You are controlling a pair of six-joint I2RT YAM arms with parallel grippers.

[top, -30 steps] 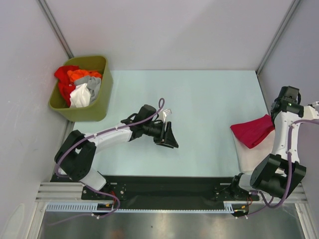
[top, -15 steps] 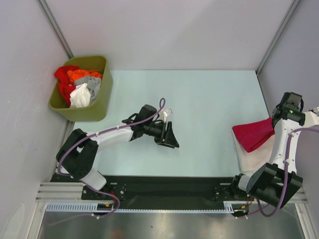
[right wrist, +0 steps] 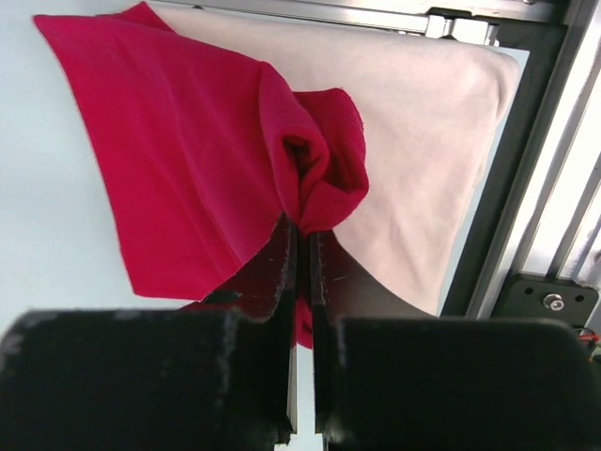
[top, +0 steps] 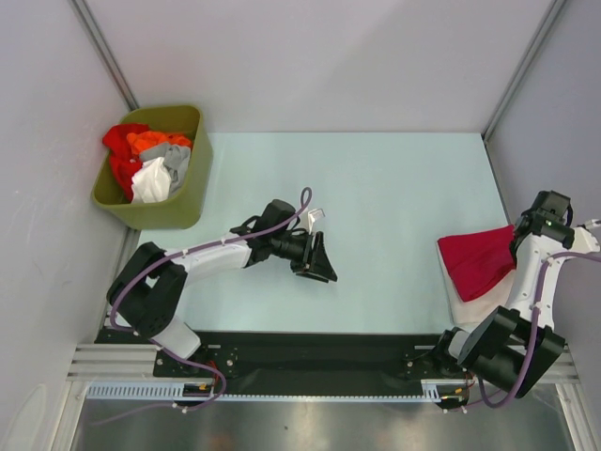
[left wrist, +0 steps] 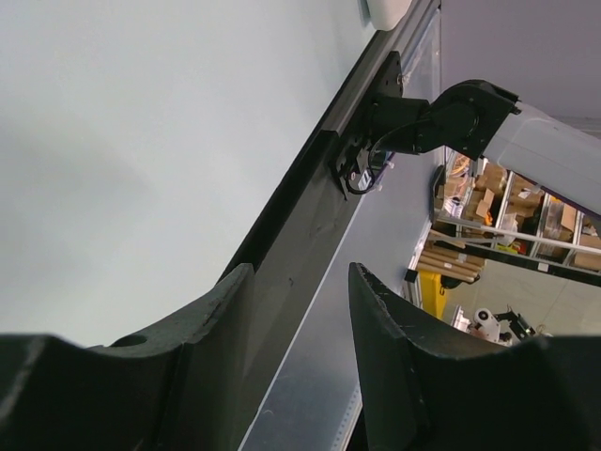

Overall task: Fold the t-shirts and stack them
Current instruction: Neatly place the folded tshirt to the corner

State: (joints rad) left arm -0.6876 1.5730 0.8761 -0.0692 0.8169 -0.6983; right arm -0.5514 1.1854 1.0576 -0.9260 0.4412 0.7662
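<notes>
The right pincer (right wrist: 300, 230) sits nearer the tabletop's (top: 376, 188) front edge than before, clamped on the crimson t-shirt (right wrist: 188, 141); the left pincer (left wrist: 300, 272) stands apart.

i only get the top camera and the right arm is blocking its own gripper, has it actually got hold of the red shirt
observer: Yes. The right wrist camera shows the right gripper shut on a bunched-up fold of the red shirt.
operator: what is it lying on
observer: An off-white shirt is spread flat underneath, and the red one covers only part of it.
operator: left gripper holding anything
observer: No. In its wrist camera the left gripper is open, with nothing between its fingers.
</notes>
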